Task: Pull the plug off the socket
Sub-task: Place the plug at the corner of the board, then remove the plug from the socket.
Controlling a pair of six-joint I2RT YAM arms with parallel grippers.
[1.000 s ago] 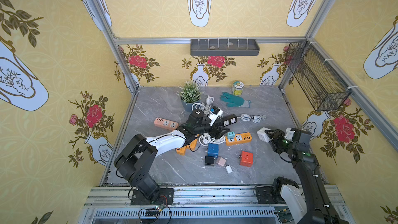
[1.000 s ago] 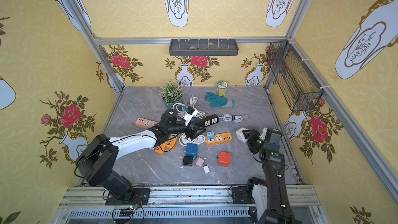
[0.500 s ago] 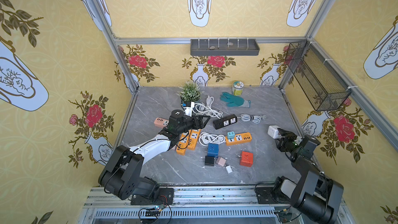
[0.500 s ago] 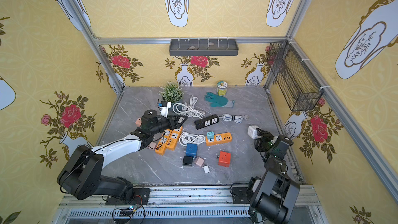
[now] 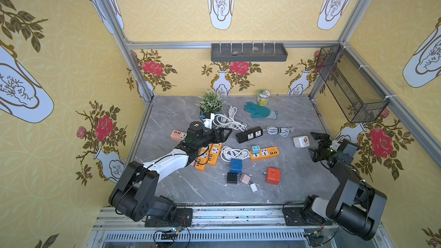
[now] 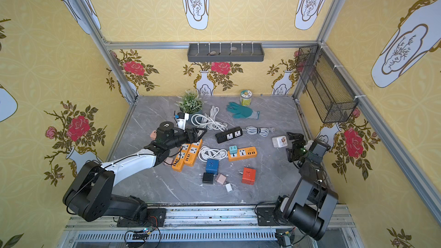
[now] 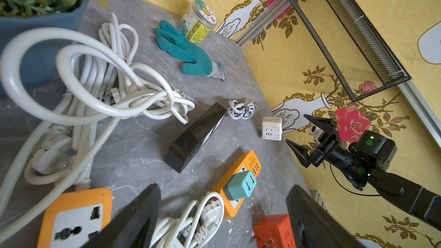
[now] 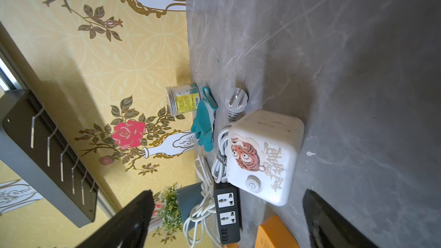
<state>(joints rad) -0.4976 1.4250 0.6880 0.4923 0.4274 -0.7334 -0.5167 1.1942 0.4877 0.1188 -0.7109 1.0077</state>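
- Left tool [image 5: 226, 135]: spread wide, empty, above the counter [image 5: 298, 182], just short of the black strip [image 5: 249, 134].
- Right tool [image 5: 313, 144]: spread wide, empty, at the counter's right edge.
- White cube plug [image 5: 301, 141]: free on the counter, near the right tool without touching, well apart from the black strip.
- Teal plug [image 5: 256, 149]: seated in an orange strip [image 5: 267, 153], mid-counter.

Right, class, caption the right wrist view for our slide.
Open right gripper facing white cube socket on grey table.
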